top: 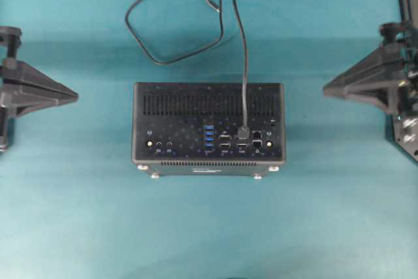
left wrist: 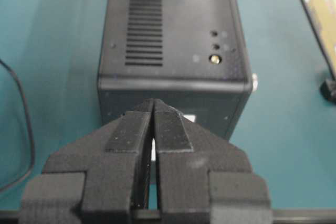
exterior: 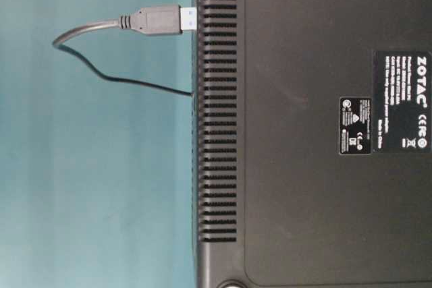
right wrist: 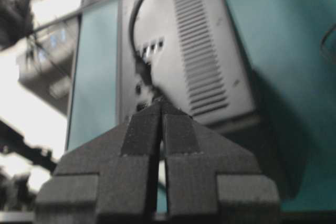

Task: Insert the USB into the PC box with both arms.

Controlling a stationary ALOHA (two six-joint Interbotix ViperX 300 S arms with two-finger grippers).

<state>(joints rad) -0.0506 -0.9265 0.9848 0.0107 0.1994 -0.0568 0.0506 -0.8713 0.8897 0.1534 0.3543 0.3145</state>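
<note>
Here, slotted matte PC box (top: 209,122), thin looped USB (top: 171,21), both wedge-shaped end effectors clenched, empty.

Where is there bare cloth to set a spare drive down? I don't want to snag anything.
Bare teal cloth runs across the whole strip in front of the PC box, and between the box and each gripper. Crowded: behind the box, where the USB cable loops and runs down to the port panel.

Both arms end in matte black, wedge-shaped grippers, the left gripper (top: 73,97) and the right gripper (top: 326,87), each built of ribbed, layered printed plastic with flat rectangular pads (left wrist: 170,132) along the fingers.
</note>
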